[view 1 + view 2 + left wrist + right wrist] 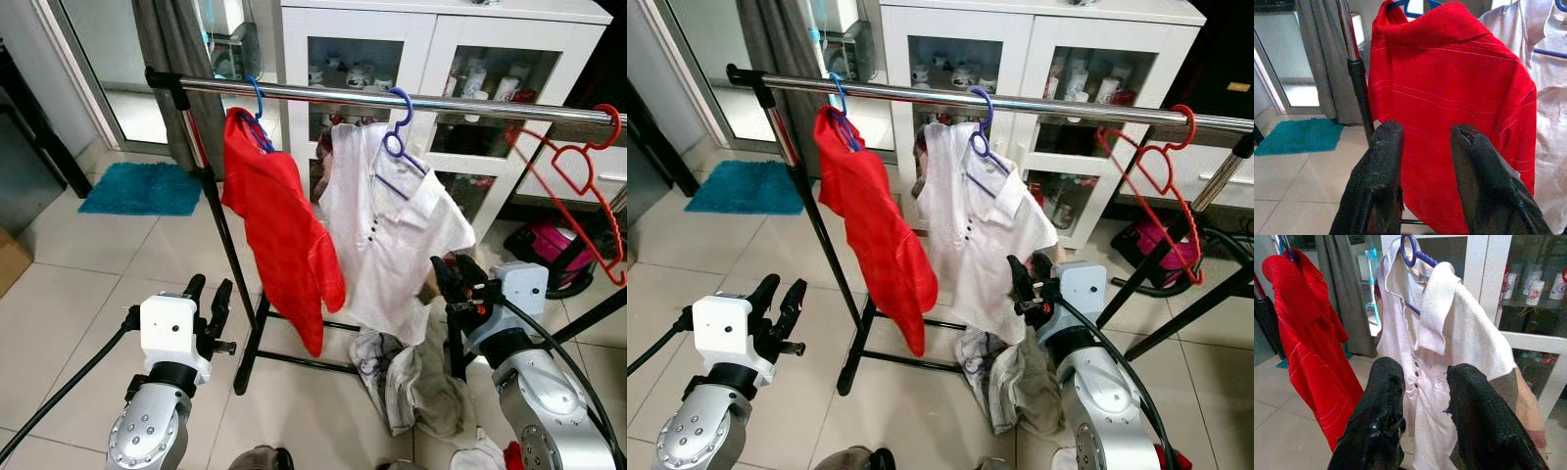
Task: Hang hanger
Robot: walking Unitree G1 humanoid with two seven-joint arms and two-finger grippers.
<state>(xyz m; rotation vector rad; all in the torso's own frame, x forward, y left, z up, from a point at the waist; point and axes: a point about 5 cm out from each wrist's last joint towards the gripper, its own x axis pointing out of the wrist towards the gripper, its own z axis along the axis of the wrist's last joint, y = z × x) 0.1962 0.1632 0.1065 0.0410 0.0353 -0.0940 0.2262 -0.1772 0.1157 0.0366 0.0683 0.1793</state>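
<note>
Tiled room: red hanger (578, 171) on rail (392, 98), up and to the right of right fingers (453, 279).

So the rail (392, 98) runs across in front of the cabinet (441, 59) — three hangers on it: leftmost shirt (279, 225), middle shirt (392, 235), bare hanger (578, 181) far right. Pile of clothes (411, 377) on the floor under the middle one — mat (142, 188) back left

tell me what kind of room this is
Probably a laundry or utility corner of a home: a clothes rail carries a red shirt and a white shirt on hangers, more clothes lie heaped on the tiled floor, and a white glass-door cabinet stands behind.
</note>
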